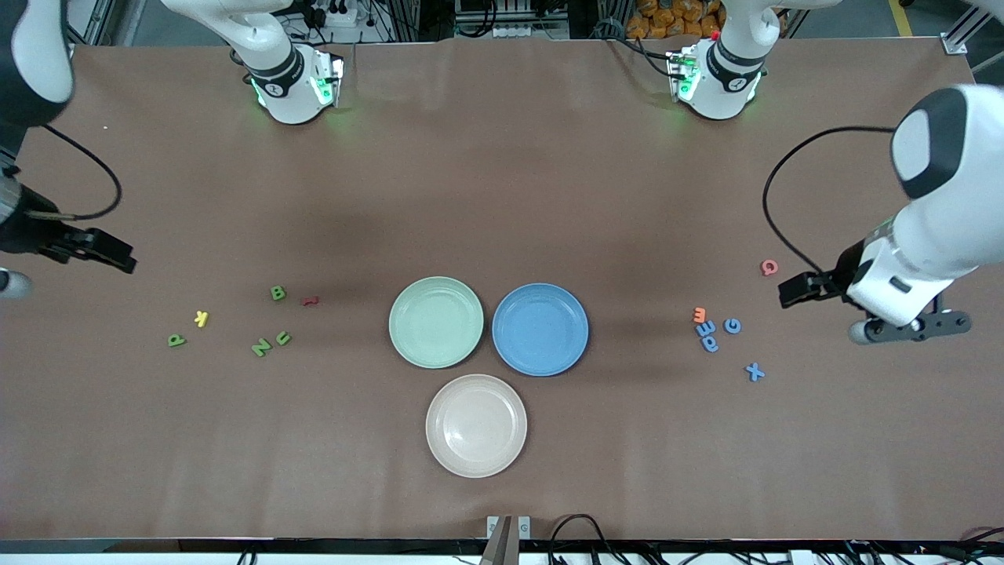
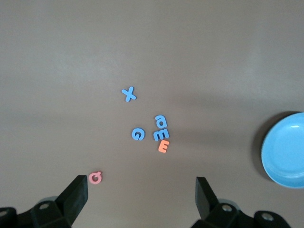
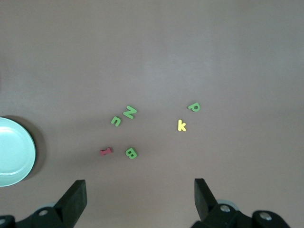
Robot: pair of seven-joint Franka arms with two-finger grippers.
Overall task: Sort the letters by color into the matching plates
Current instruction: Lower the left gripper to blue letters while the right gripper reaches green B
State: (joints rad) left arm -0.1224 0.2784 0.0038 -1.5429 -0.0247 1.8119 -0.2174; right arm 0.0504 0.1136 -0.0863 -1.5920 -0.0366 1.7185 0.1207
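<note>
Green letters are sitting in a loose bunch at mid-left of the front view, twd the right arm's end of the worktop (image 1: 502, 157): green B (image 1: 278, 293), green N (image 1: 260, 346), green U (image 1: 283, 338) and green P (image 1: 176, 340), w/ a yellow k (image 1: 201, 318) between P and B and a red letter (image 1: 311, 300) just beside B. Blue letters are lying at mid-right, twd the left arm's end: blue G (image 1: 732, 325), blue X (image 1: 754, 372), and blue a (image 1: 711, 343) touching a blue m (image 1: 704, 329), which is touching an orange E (image 1: 699, 315); a pink Q (image 1: 769, 267) is sitting apart, higher in the frame. In the centre the mint green plate (image 1: 436, 322) and blue plate (image 1: 540, 329) are resting side by side, nearly touching, and the cream plate (image 1: 476, 425) is sitting lower, nearer the camera; all three are holding nothing. The left hand (image 1: 910, 328) is hovering at the right edge, over the worktop near the pink Q, fingers spread wide in the left wrist view and gripping nothing. The right hand (image 3: 140, 197) is hanging over the worktop by the green bunch, fingers wide apart too, nothing held.
</note>
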